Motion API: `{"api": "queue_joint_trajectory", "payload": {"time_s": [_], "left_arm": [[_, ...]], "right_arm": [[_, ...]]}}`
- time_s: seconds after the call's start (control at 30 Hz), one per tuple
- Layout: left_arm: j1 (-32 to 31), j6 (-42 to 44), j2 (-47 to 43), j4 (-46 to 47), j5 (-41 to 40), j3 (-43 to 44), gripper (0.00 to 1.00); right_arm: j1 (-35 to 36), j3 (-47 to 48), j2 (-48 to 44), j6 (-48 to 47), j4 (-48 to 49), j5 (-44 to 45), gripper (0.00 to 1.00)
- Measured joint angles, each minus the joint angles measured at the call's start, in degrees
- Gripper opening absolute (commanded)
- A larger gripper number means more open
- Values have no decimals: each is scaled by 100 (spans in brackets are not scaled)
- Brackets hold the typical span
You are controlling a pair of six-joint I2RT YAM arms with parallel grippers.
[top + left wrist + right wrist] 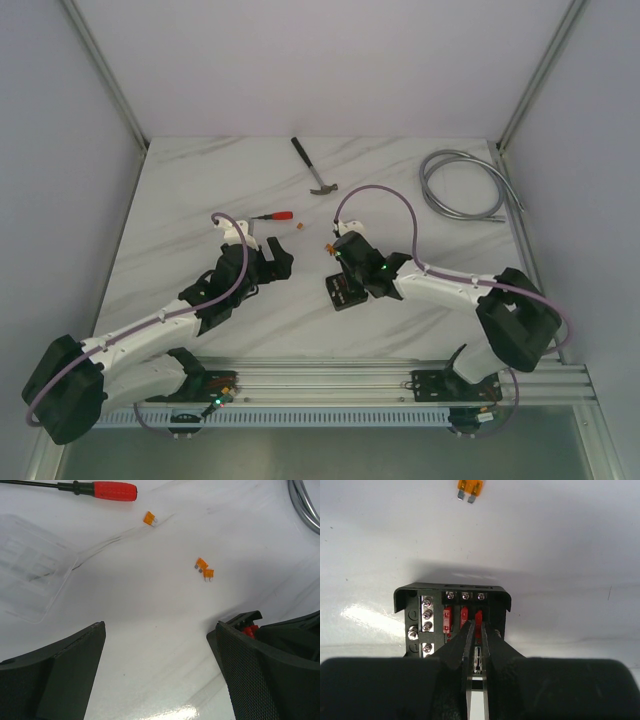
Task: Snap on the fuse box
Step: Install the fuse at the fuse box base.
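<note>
Your right fingers [456,647] are drawn close together, with only a thin slit between them. Their tips reach down into the fuse box [452,588] at the rightmost of its three red fuses [448,619]. They pinch that fuse.

The fuse box lies open side up on the table [200,200], just right of centre and low in the top view. A strip of screw terminals runs along its left side in the right wrist view.

Your left fingers [60,672] stand wide apart, hovering over the table to the left of the box.

In the left wrist view:
- a clear plastic cover [30,570] lies at the upper left
- a red-handled screwdriver [114,491] runs along the top edge
- three loose orange fuses [150,519] are scattered across the middle

A hammer [316,170] and a coiled grey hose [465,185] lie toward the top of the top view.
</note>
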Motion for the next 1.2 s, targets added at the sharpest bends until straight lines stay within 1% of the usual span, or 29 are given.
{"api": "queue_joint_trajectory", "payload": {"time_s": [0.2,0.33,0.9,1.2], "left_arm": [[0,0,0,0,2,0,100],[0,0,0,-2,2,0,100],[0,0,-9,-4,4,0,100],[0,0,-179,-7,4,0,100]], "right_arm": [[-114,111,166,2,-28,-79,5],[-249,157,212,9,-24,-188,0],[-595,297,404,197,-85,-542,0],[-737,339,455,267,-83,-671,0]]}}
